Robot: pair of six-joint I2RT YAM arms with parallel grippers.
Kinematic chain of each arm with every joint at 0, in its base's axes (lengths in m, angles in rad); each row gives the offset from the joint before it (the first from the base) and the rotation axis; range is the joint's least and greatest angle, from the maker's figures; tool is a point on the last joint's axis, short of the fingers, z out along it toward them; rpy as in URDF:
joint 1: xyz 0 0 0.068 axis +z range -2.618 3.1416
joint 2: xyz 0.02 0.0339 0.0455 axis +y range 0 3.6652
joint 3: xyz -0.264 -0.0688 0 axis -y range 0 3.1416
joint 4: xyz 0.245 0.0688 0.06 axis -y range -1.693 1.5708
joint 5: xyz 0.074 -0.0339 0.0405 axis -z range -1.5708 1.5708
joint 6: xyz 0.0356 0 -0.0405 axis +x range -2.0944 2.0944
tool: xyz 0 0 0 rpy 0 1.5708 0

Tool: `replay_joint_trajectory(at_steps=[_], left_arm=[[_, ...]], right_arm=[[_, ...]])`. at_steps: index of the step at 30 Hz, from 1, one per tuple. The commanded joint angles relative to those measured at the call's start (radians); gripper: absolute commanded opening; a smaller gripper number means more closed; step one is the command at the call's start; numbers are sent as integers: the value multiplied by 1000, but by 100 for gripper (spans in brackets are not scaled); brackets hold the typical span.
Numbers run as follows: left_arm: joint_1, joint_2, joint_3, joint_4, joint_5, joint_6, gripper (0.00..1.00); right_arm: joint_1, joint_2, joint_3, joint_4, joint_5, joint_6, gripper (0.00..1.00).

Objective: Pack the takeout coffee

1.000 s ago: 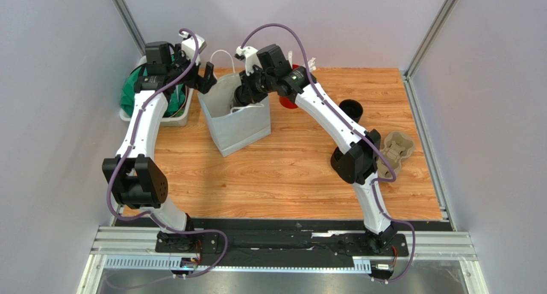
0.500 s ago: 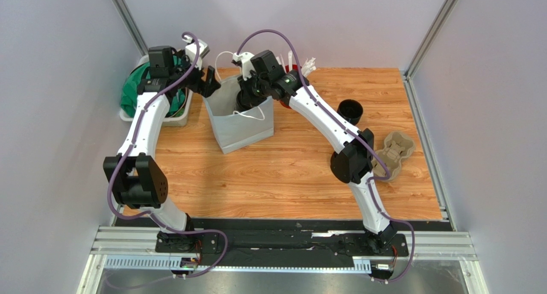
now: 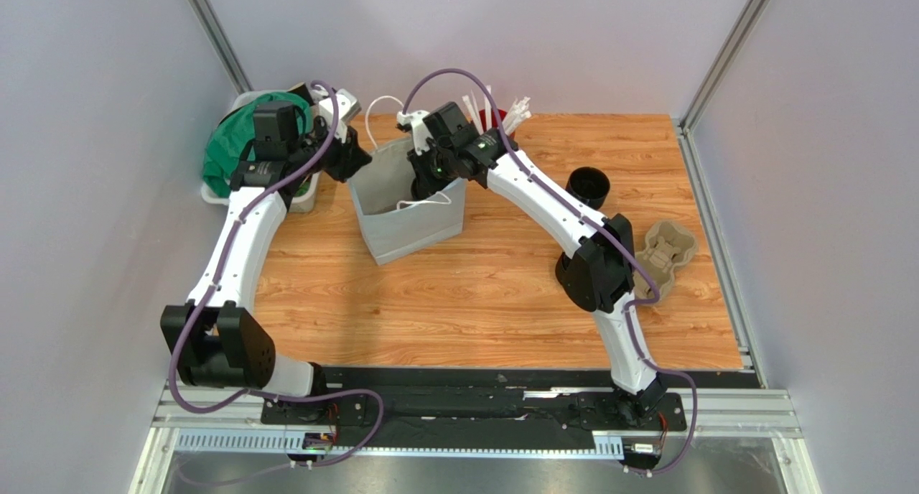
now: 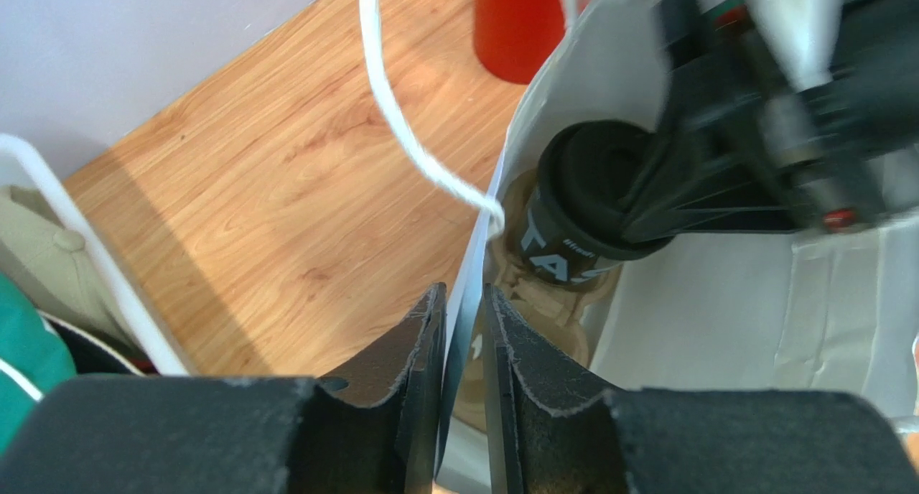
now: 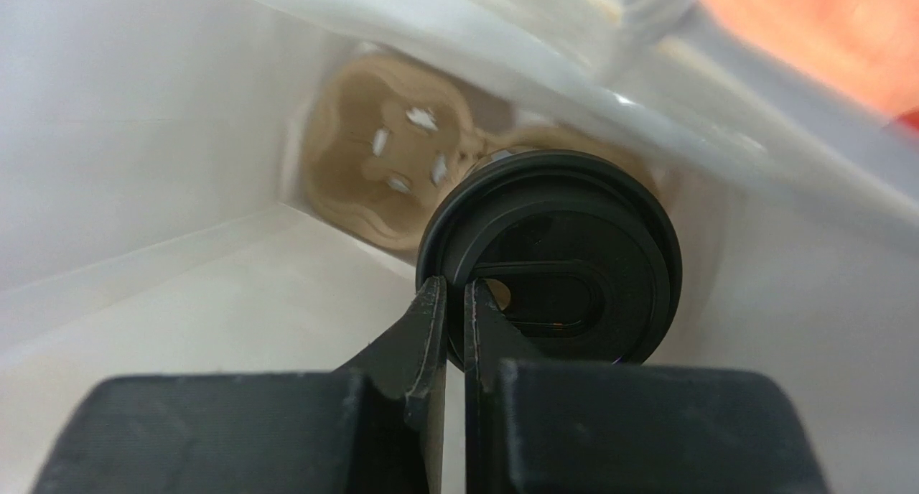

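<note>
Wood-grain desk (image 3: 507, 289), boxed in by pale grey walls. On it stands a white paper bag (image 3: 415, 223) — left fingers (image 4: 437, 320) pinching its rim, closed right fingers (image 5: 435, 313) pressing on a lidded black cup (image 5: 561, 246) inside it, over a pulp carrier (image 5: 378, 160). Another black cup (image 3: 589, 184) stands on the desk's right side.

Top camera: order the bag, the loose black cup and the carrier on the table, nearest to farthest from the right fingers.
1. The bag, around the fingers.
2. The loose cup, to their right on the table.
3. The carrier, at the far right edge.
</note>
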Motion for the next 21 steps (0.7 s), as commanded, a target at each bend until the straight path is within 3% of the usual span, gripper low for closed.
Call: replay_joint_trajectory(at_steps=[1, 8, 21], left_arm=[[-47, -82, -23, 32, -28, 19, 26], [-115, -120, -63, 13, -130, 30, 15], [-141, -160, -71, -8, -145, -22, 15]], right_arm=[[4, -121, -39, 3, -51, 11, 0], [22, -196, -129, 9, 41, 28, 0], [39, -146, -71, -208, 129, -27, 0]])
